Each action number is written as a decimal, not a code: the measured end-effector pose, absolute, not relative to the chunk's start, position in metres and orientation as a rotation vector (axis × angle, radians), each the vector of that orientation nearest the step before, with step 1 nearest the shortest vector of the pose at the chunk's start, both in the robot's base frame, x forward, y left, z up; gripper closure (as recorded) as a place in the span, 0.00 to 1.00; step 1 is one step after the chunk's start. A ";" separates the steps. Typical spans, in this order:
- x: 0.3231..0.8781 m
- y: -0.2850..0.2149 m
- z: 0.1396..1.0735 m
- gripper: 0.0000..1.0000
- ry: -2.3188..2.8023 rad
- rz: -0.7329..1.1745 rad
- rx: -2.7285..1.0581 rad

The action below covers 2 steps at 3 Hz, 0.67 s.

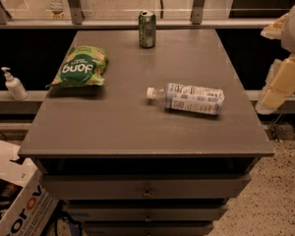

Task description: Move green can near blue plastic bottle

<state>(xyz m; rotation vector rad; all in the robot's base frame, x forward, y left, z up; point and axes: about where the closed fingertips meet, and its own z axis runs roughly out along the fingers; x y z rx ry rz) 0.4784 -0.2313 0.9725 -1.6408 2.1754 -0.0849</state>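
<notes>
The green can (147,29) stands upright near the far edge of the grey table (113,132), about at its middle. The blue plastic bottle (188,98) lies on its side at the table's centre right, with its white cap pointing left. The can and the bottle are well apart. Cream-coloured parts of my arm (285,77) hang off the table's right edge. The gripper itself is in view.
A flat green snack bag (79,66) lies at the table's left rear. A small white pump bottle (13,84) stands on a ledge to the left. A cardboard box (19,200) sits on the floor at lower left. A railing runs behind the table.
</notes>
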 end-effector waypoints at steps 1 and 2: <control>0.518 -0.246 0.966 0.00 2.131 0.003 -1.531; 0.556 -0.250 0.957 0.00 2.057 0.113 -1.426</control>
